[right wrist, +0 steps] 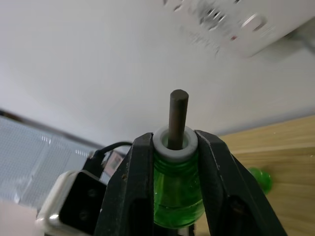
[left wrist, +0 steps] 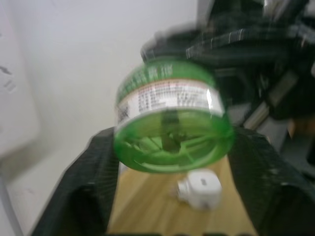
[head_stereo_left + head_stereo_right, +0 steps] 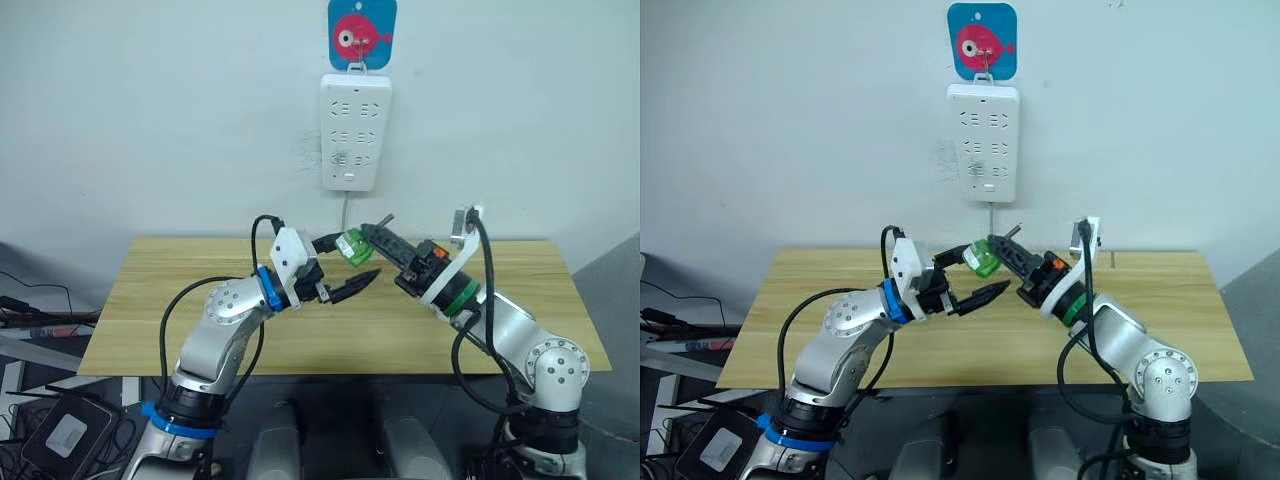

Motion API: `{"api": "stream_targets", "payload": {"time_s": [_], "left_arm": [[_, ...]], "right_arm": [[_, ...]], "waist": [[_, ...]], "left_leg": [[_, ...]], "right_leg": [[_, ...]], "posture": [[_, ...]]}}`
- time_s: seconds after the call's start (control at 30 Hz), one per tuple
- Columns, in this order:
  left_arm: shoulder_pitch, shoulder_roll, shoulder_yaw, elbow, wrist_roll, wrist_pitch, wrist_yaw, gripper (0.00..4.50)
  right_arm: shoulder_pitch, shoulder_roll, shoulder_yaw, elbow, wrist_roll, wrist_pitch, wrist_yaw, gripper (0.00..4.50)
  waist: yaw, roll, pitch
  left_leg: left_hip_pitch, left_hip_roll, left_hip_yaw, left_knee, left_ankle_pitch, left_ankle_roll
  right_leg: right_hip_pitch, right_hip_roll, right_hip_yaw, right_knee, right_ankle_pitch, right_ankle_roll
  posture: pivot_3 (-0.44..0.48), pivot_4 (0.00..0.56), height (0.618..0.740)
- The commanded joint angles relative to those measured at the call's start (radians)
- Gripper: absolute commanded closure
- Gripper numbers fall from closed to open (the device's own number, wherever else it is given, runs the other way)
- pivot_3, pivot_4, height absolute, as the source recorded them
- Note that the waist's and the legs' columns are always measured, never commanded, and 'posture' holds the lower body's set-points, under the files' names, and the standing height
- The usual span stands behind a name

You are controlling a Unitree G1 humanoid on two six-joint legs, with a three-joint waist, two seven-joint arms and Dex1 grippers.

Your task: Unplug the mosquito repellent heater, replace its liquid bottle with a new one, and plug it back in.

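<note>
A green liquid bottle is hanging in the air above the wooden table, clamped at the neck between the right gripper's two black fingers. Its white collar is showing at the top, with a dark wick rod sticking out beyond it. The printed label is wrapping round its body. The mosquito repellent heater, small, white and rounded, is lying unplugged on the tabletop below the bottle.
</note>
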Motion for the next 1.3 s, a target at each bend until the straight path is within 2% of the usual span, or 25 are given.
{"api": "stream_targets", "payload": {"time_s": [0.03,0.13,0.2,0.33,0.43,0.57,0.73,0.8,1.0,1.13,1.2,1.3], "left_arm": [[0.036,0.091,0.025,-0.011,0.044,0.036,-0.008,0.0],[0.087,0.154,0.032,-0.058,0.041,0.091,-0.011,0.0],[0.115,0.168,0.033,-0.102,0.031,0.116,-0.009,0.0],[0.161,0.169,0.023,-0.192,0.025,0.173,0.016,0.0],[0.177,0.165,0.025,-0.24,0.029,0.213,0.046,0.0],[0.193,0.167,0.029,-0.293,0.023,0.256,0.072,0.0],[0.218,0.179,0.048,-0.353,0.004,0.301,0.086,0.0],[0.227,0.177,0.061,-0.365,-0.002,0.316,0.097,0.0],[0.233,0.168,0.083,-0.365,-0.016,0.313,0.103,0.0],[0.222,0.164,0.094,-0.33,-0.003,0.267,0.102,0.0],[0.235,0.172,0.117,-0.308,0.005,0.243,0.105,0.0],[0.289,0.18,0.172,-0.261,0.016,0.196,0.116,0.0]], "right_arm": [[0.01,-0.127,0.055,0.001,-0.266,-0.057,0.172,3.65],[0.01,-0.216,0.192,0.117,-0.648,-0.26,0.302,3.65],[0.001,-0.229,0.283,0.241,-0.868,-0.428,0.367,3.65],[-0.061,-0.136,0.355,0.6,-1.155,-0.731,0.387,3.65],[-0.143,-0.063,0.344,0.862,-1.268,-0.887,0.38,3.65],[-0.264,0.016,0.274,1.189,-1.313,-1.03,0.373,3.65],[-0.346,0.065,0.206,1.413,-1.337,-1.131,0.399,3.65],[-0.352,0.074,0.183,1.448,-1.341,-1.152,0.407,3.65],[-0.343,0.084,0.133,1.461,-1.349,-1.181,0.453,1.53],[-0.327,0.077,0.108,1.382,-1.334,-1.175,0.51,0.15],[-0.281,0.067,0.113,1.256,-1.322,-1.143,0.559,0.03],[-0.139,0.017,0.158,0.892,-1.272,-0.981,0.674,0.03]], "waist": [[0.001,0.0,0.0],[0.002,0.0,0.0],[0.004,0.0,0.0],[0.009,0.0,0.0],[0.012,0.0,0.0],[0.023,0.0,0.001],[0.034,0.0,0.001],[0.036,0.0,0.001],[0.043,0.001,0.002],[0.044,0.001,0.002],[0.044,0.001,0.002],[0.046,0.002,0.001]], "left_leg": [[0.0,0.0,0.0,0.0,0.0,0.0],[0.0,0.0,0.0,0.0,0.0,0.0],[0.0,0.001,0.001,0.0,0.0,0.0],[0.0,0.001,0.001,0.0,0.0,0.0],[0.001,0.001,0.003,0.0,0.0,0.0],[0.002,0.001,0.002,0.0,0.0,0.0],[0.002,0.001,0.001,-0.001,0.0,0.0],[0.002,0.001,0.001,-0.002,0.0,0.0],[0.002,0.001,0.001,-0.003,0.0,0.0],[0.003,0.001,0.001,-0.003,0.0,0.0],[0.003,0.001,0.001,-0.003,0.0,0.0],[0.003,0.001,0.0,-0.004,0.0,0.0]], "right_leg": [[0.0,0.0,0.0,0.0,0.0,0.001],[0.0,0.0,0.0,0.0,-0.001,0.001],[0.0,0.0,0.0,0.0,-0.001,0.001],[-0.001,0.0,0.0,0.0,-0.001,0.001],[-0.001,0.0,0.001,0.0,0.0,0.0],[0.0,0.0,0.0,0.0,0.002,-0.003],[0.0,-0.001,0.0,0.0,0.003,-0.005],[0.0,-0.001,0.0,0.0,0.003,-0.005],[0.0,-0.001,0.0,0.0,0.003,-0.005],[0.0,-0.001,0.0,0.0,0.003,-0.005],[0.0,-0.001,0.0,0.0,0.003,-0.005],[0.0,-0.001,0.0,0.0,0.003,-0.005]], "posture": [[0.005,0.21,0.74],[0.018,0.211,0.74],[0.031,0.22,0.74],[0.05,0.231,0.74],[0.076,0.25,0.74],[0.105,0.256,0.74],[0.141,0.267,0.74],[0.146,0.268,0.74],[0.145,0.271,0.74],[0.126,0.258,0.74],[0.112,0.24,0.74],[0.089,0.216,0.74]]}}
